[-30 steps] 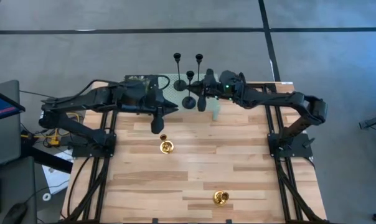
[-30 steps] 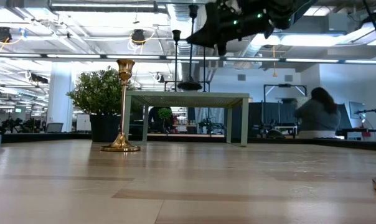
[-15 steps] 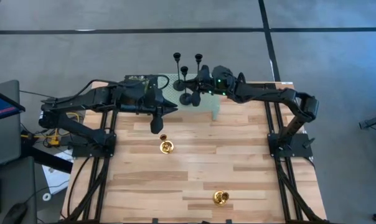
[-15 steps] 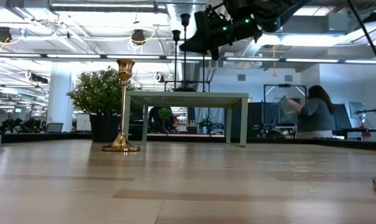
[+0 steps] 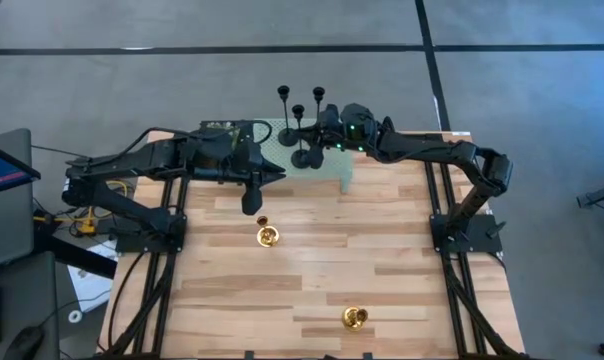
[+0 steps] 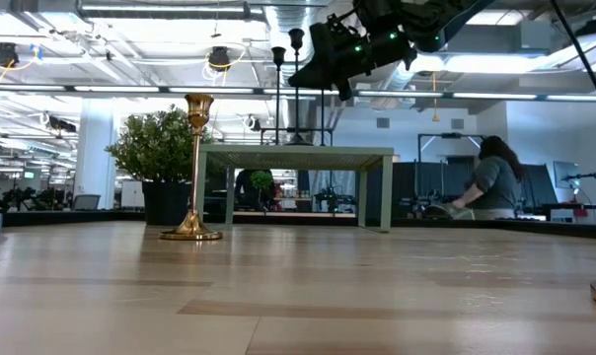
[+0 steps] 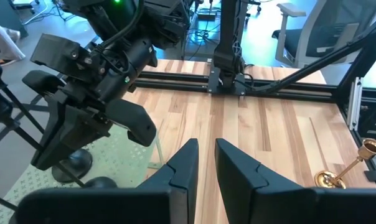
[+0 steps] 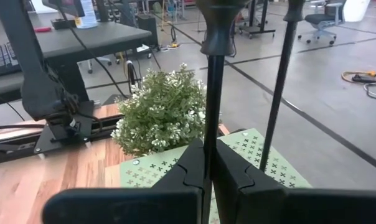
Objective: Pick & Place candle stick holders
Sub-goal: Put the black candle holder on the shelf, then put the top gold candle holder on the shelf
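Right gripper (image 8: 208, 163) clamps black holder (image 8: 214, 81).

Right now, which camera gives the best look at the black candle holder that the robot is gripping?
The right wrist view: the black candle holder's stem is pinched in the right gripper. The high view shows it small from above, the low view small from the side; in the left wrist view I cannot pick it out.

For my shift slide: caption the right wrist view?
Right gripper shut on a black candle stick holder above the green stand, potted plant behind.
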`<state>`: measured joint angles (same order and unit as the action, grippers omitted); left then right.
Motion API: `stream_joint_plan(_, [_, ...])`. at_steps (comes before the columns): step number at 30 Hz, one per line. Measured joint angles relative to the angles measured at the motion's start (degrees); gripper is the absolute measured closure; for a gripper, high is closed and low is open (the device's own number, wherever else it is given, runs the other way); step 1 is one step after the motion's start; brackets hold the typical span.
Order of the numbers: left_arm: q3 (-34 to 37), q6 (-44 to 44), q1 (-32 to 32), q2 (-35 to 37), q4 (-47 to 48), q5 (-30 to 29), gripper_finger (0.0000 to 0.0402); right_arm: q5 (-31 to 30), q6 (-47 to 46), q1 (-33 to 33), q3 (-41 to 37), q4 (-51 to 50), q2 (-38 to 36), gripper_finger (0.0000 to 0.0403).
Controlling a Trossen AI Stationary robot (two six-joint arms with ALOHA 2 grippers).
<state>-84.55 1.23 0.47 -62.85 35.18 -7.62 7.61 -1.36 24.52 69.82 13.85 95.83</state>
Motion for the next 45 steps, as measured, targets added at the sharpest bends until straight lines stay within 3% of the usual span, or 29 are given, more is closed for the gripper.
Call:
stream_joint_plan(6, [0.0,0.0,0.0,0.0,0.0,-0.01,0.0348,0.03,-1.54,-0.29,0.0,-0.07,0.0,0.0399])
stream_joint_plan(21, [0.0,0.0,0.0,0.0,0.0,0.0,0.0348,0.01,0.04,0.04,-0.07,-6.44,-1.29,0.0312])
stream_joint_plan(32, [-0.02,2.56,-0.2,2.45,5.47,0.0,0.0348,0.42,2.8,-1.96,-0.04,-25.26,-17.77,0.0256])
stream_joint_plan(38, [5.06,-2.86,-5.84,7.35,10.28,2.08,0.0348,0.48,4.93,-6.91,-0.02,-38.08,-28.44,0.027])
stream_joint_plan(45, [14.98,-7.98,-20.3,13.01,9.21,-1.94,0.0351,-0.17,2.51,-14.59,-0.02,-49.18,-36.96,0.0294])
